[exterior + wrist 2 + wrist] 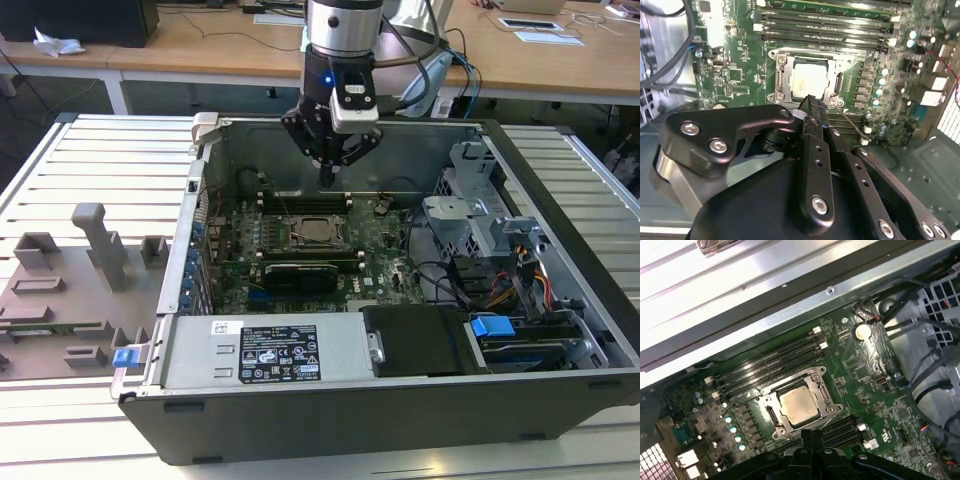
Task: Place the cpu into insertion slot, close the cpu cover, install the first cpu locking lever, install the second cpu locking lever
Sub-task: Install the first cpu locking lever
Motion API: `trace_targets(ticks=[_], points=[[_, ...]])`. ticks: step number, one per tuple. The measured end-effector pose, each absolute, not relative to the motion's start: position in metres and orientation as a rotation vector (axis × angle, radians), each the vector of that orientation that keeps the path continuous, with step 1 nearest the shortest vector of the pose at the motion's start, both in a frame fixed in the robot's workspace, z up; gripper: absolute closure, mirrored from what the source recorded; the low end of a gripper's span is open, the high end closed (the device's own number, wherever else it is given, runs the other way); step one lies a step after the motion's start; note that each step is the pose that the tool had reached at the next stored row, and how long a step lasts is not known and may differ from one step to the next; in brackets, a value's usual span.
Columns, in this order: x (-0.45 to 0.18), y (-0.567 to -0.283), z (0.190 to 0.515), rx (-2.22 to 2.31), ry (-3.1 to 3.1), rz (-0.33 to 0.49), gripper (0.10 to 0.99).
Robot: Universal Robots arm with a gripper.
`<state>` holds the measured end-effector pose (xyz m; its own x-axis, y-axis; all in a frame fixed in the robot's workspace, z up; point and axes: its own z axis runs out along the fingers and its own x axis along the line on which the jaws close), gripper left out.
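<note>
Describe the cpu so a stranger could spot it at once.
Look inside the open computer case for the green motherboard. Near its middle, between two banks of long memory slots, sits the silver-framed insertion slot. The cpu is the flat, pale metal square inside it.

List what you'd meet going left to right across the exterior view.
From the left: grey fixture blocks → blue clip → cpu → black box → blue latch.

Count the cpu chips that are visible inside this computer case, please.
1. The cpu lies in the insertion slot, mid motherboard. The gripper hides part of the board, so another could be hidden.
</note>
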<state>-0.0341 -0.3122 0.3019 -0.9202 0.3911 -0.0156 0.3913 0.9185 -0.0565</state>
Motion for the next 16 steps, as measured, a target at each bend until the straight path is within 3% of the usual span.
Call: trace_targets(ticks=[7, 11, 16], points=[[-0.0341, -0.3122, 0.3019, 0.448, 3.103, -0.073, 0.98], [-0.034, -0.3122, 0.3019, 0.356, 3.122, 0.008, 0.98], [-0.0341, -0.3122, 0.3018, 0.137, 3.141, 0.025, 0.98]])
